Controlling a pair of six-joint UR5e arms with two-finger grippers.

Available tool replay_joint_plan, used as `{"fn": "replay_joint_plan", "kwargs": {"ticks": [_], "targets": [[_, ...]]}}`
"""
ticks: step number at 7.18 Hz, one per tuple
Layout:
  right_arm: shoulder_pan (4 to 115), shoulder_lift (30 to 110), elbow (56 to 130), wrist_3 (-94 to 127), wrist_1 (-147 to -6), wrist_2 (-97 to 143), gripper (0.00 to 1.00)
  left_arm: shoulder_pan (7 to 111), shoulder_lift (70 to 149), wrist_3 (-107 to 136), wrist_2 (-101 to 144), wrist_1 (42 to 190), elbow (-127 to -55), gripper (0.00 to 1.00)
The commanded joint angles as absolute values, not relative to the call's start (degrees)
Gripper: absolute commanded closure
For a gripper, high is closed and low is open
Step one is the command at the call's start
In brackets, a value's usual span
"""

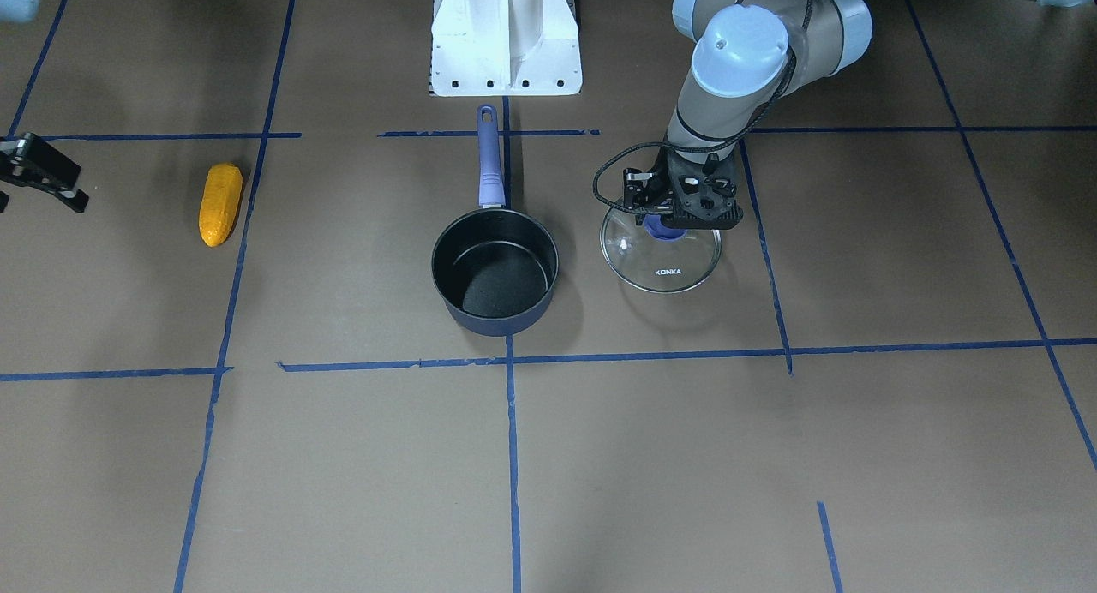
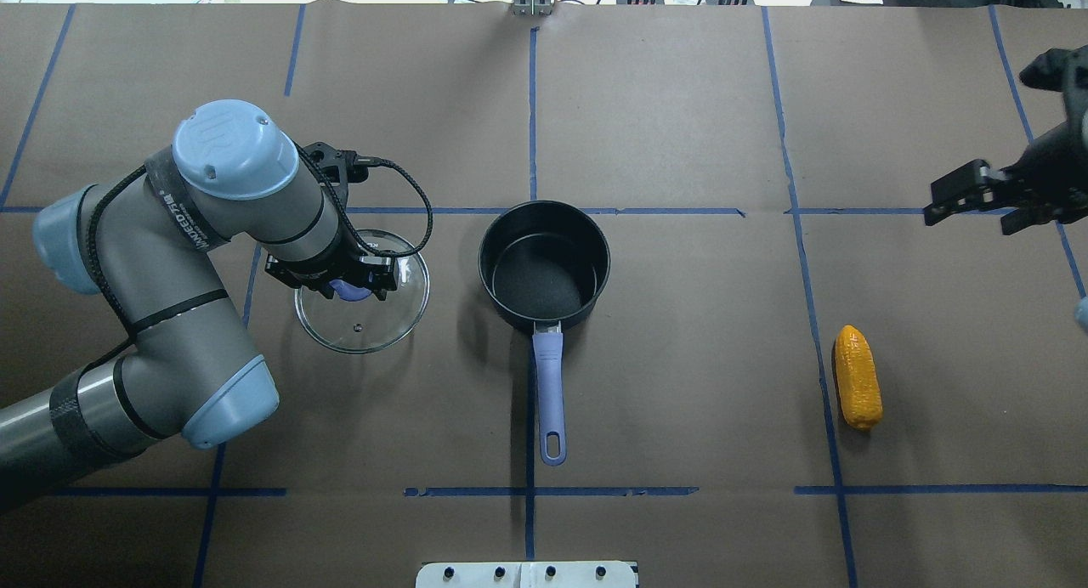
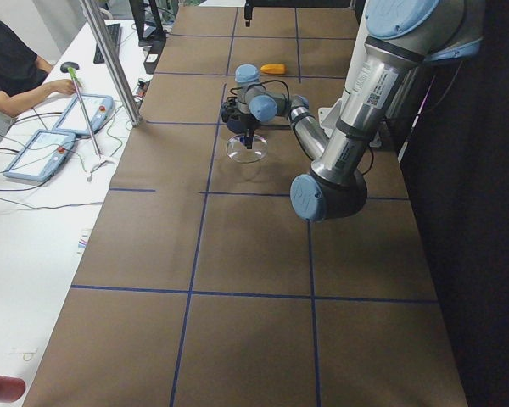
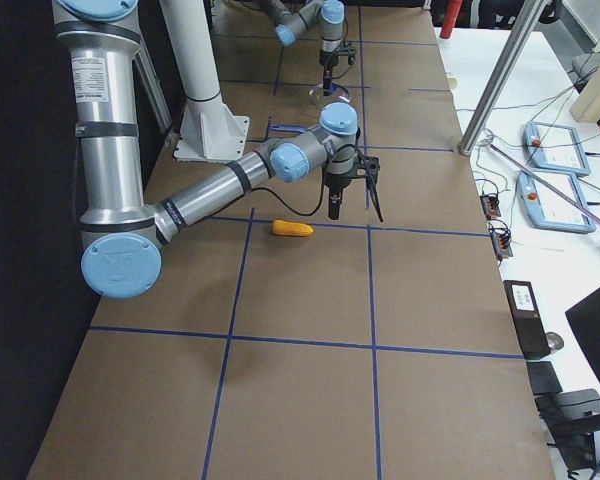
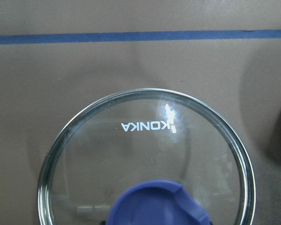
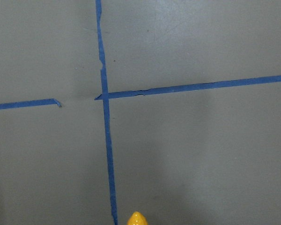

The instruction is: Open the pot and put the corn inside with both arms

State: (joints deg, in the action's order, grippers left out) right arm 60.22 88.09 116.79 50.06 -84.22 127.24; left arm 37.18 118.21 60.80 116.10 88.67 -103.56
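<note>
The dark navy pot (image 2: 544,265) stands open in the middle of the table, its lavender handle (image 2: 549,392) pointing toward the robot's base. My left gripper (image 2: 340,284) is shut on the blue knob of the glass "KONKA" lid (image 2: 361,316) and holds it low, beside the pot on my left. The lid fills the left wrist view (image 5: 145,164). The orange-yellow corn (image 2: 857,376) lies flat on the table at my right. My right gripper (image 2: 969,217) is open and empty, raised beyond the corn; the corn's tip shows in the right wrist view (image 6: 136,218).
The white pedestal base (image 1: 506,44) stands behind the pot's handle. Blue tape lines divide the brown table. An operator (image 3: 8,72) sits at a white side desk with tablets, off the table's far edge.
</note>
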Motion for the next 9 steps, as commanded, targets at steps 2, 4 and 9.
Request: {"fn": "replay_joint_plan", "kwargs": {"ticks": [2,4,9], "targets": [[55.6,90.4,116.6,57.1,-76.9,124.5,0.00,36.9,115.3,60.9,116.1,95.7,-100.4,0.75],[55.5,90.4,116.6,57.1,-76.9,124.2,0.00,36.8,115.2,61.1,116.1,97.6,-98.8,0.74],[51.4,91.7,116.6,58.5,-76.9,120.3,0.00,37.1,115.0,60.6,118.0,97.0,-100.8,0.00]]}}
